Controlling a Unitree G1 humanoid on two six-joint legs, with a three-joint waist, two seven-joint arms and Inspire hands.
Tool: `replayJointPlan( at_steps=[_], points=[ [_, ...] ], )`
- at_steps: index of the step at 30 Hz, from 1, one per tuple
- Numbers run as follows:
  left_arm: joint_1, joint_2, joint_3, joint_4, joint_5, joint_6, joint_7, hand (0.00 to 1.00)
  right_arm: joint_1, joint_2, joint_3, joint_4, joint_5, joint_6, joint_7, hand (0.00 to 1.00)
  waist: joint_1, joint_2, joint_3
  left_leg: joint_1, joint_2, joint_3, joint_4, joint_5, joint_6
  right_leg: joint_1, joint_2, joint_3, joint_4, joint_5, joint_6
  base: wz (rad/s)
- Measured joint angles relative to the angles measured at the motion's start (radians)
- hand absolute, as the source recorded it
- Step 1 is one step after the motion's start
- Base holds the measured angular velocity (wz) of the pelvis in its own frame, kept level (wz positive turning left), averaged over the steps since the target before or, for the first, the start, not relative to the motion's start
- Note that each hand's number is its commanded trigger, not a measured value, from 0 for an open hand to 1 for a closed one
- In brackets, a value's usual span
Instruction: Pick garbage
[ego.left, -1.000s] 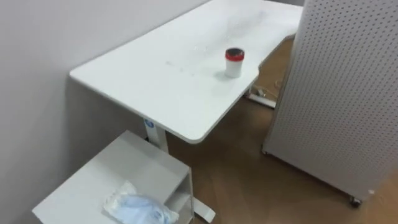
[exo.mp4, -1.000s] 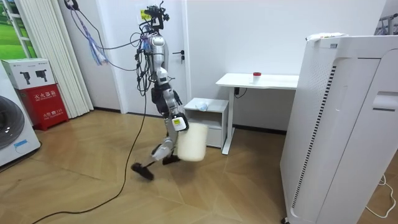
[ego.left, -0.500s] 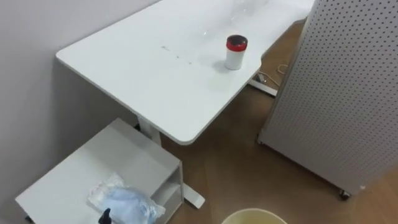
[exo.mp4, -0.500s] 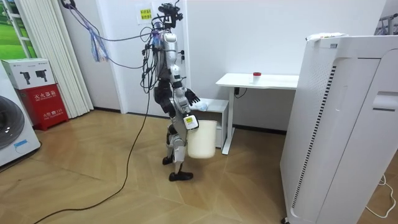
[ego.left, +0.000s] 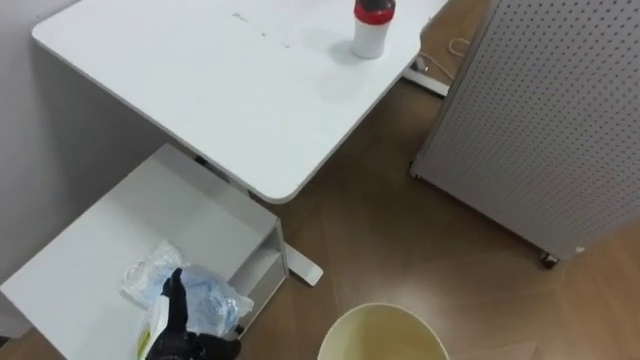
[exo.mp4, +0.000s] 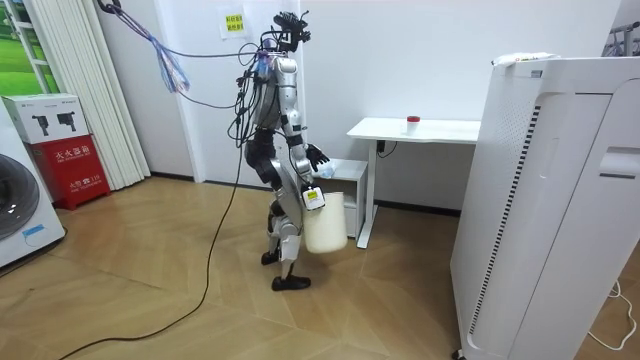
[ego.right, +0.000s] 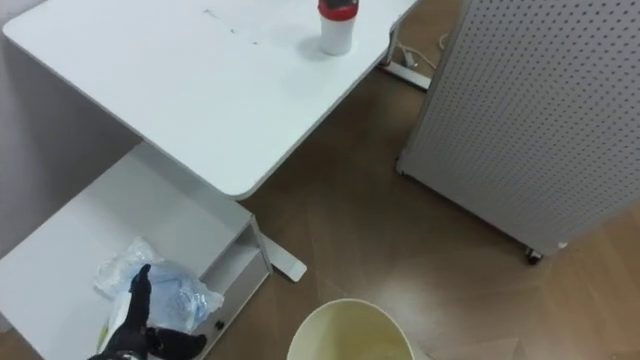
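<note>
Left hand (ego.left: 180, 322) hangs low over the cabinet (ego.left: 120, 225), fingers straight and thumb out to the side, holding nothing; I judge it open because the grasp is not yet made. Garbage (ego.left: 215, 300), a crumpled bag of clear and bluish plastic, lies on the cabinet's top near the edge toward the bin (ego.left: 383, 338). The hand overlaps the bag's near side, and I cannot tell whether they touch. Coming from above suits a limp bag lying flat, since the fingers can close down on a fold. In the eye views the cream bin sits below and to the right of the cabinet, with nothing in the part of its mouth that shows. In the room view it hangs clear of the floor at the robot's right side under the right hand (exo.mp4: 313, 197), whose grip is too small to read. Carried there, its mouth is near the bag, so the drop should be short. The robot stands facing the cabinet beside the table (ego.left: 200, 90), where a red-lidded cup (ego.left: 371, 25) stands well apart from the hand.
</note>
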Motion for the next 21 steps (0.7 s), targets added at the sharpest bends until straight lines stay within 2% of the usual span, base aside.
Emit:
replayJointPlan(
  at_steps=[3,7,11,15,21],
  points=[
    [-0.005,-0.004,-0.027,0.000,0.003,0.000,0.025,0.00,-0.014,0.009,0.012,0.000,0.002,0.007,-0.006,1.00,0.000,0.002,0.0046,-0.024,-0.001,-0.001,-0.001,0.003,-0.001,-0.021,-0.003,-0.004,0.004,-0.002,-0.005,0.00],
    [-0.005,-0.011,-0.045,0.000,0.005,0.001,0.060,0.00,-0.023,0.022,0.012,0.000,0.004,0.006,-0.022,1.00,-0.004,0.001,0.0054,-0.057,-0.007,-0.005,-0.001,0.014,-0.003,-0.061,-0.014,-0.011,0.024,-0.005,-0.011,0.04],
    [-0.010,-0.013,-0.061,0.005,0.070,0.001,0.111,0.00,-0.029,0.028,0.027,-0.001,0.019,0.000,-0.024,1.00,-0.005,0.003,0.0102,-0.076,-0.008,-0.005,0.019,0.014,-0.003,-0.084,-0.017,-0.009,0.045,-0.008,-0.013,0.01],
    [-0.033,-0.012,-0.109,0.051,0.144,0.003,0.145,0.00,-0.039,0.022,0.046,-0.003,0.047,0.003,-0.022,1.00,-0.007,0.018,0.0226,-0.092,-0.007,-0.008,0.029,0.010,-0.001,-0.096,-0.017,-0.010,0.053,-0.009,-0.013,0.00],
    [-0.046,-0.005,-0.151,0.089,0.177,0.024,0.168,0.00,-0.052,0.019,0.083,-0.002,0.089,0.003,-0.016,1.00,-0.025,0.018,0.0233,-0.119,-0.011,-0.009,0.045,0.010,0.000,-0.121,-0.025,-0.015,0.070,-0.012,-0.015,0.01]
  ],
)
